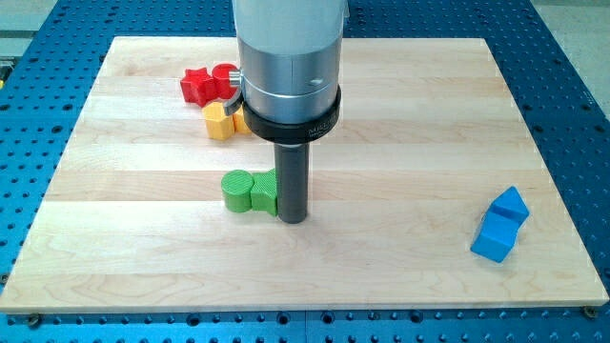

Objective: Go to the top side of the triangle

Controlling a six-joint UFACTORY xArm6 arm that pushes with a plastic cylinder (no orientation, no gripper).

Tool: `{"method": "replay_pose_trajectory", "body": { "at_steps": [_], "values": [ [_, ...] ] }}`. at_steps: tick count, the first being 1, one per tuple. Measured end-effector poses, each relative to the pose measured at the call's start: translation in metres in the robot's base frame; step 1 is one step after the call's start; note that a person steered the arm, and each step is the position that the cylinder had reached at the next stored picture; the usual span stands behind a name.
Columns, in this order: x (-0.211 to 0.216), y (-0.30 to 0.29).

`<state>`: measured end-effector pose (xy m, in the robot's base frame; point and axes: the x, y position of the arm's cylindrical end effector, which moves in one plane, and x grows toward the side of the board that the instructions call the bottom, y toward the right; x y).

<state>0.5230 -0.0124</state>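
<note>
My tip point(293, 219) rests on the wooden board point(410, 124) near its middle, touching the right side of a pair of green blocks. The left green block point(235, 190) is a round cylinder. The right green block point(265, 191) is partly hidden by the rod, so its shape is hard to make out. A blue triangle-like block point(511, 203) sits at the view's right, joined to a blue cube point(494, 238) just below it. My tip is far to the left of both blue blocks.
A red star-like block point(196, 86) and a red round block point(225, 76) lie at the view's top left. A yellow block point(220, 122) sits just below them, partly hidden by the arm's body point(289, 67).
</note>
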Motion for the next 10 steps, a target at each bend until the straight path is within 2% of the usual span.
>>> {"method": "replay_pose_trajectory", "body": {
  "at_steps": [1, 6, 8, 9, 10],
  "values": [
    [0.001, 0.003],
    [0.0, 0.096],
    [-0.021, 0.217],
    [-0.041, 0.222],
    [-0.045, 0.269]
  ]
}}
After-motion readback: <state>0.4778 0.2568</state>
